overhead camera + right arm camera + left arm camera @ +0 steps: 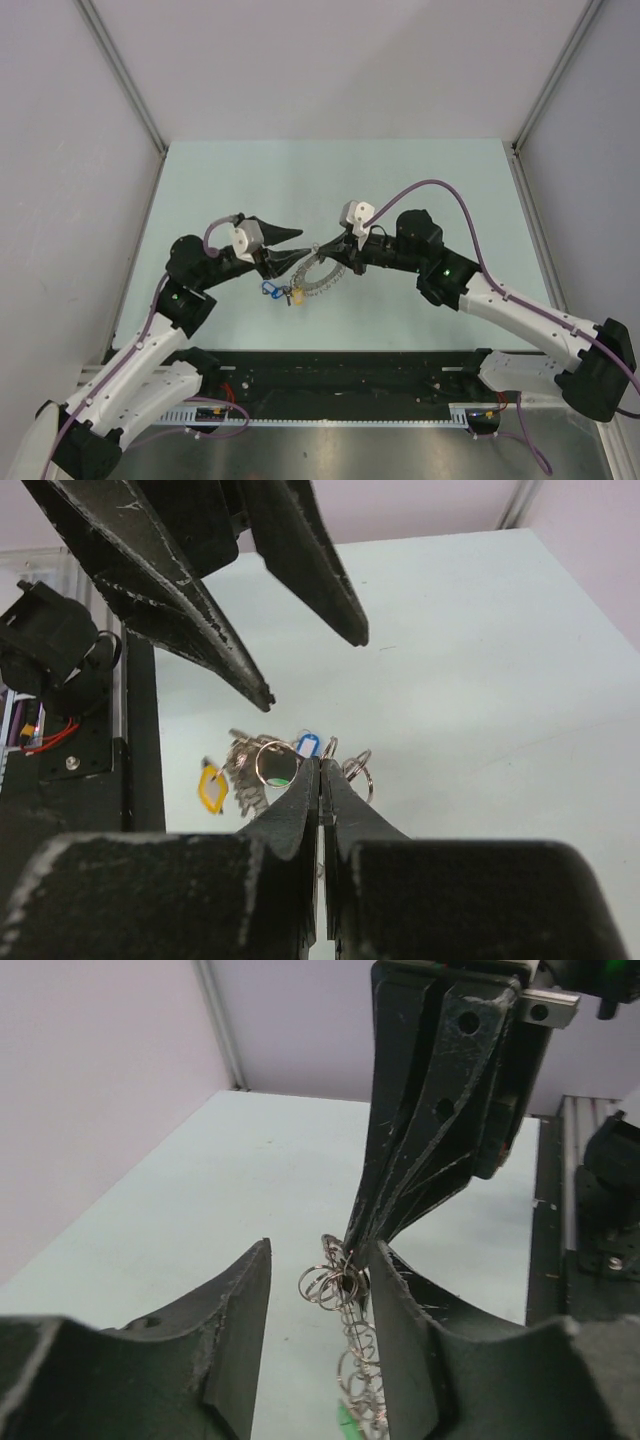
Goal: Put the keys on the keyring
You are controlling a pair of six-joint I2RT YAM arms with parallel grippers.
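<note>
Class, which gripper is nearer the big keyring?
Right. The right gripper has its shut tips at the far rim of the keyring. The left gripper is open, close beside the ring on its left.

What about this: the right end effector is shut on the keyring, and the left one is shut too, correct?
No: the left end effector is open, as the left wrist view shows. The right end effector is shut on the keyring.
</note>
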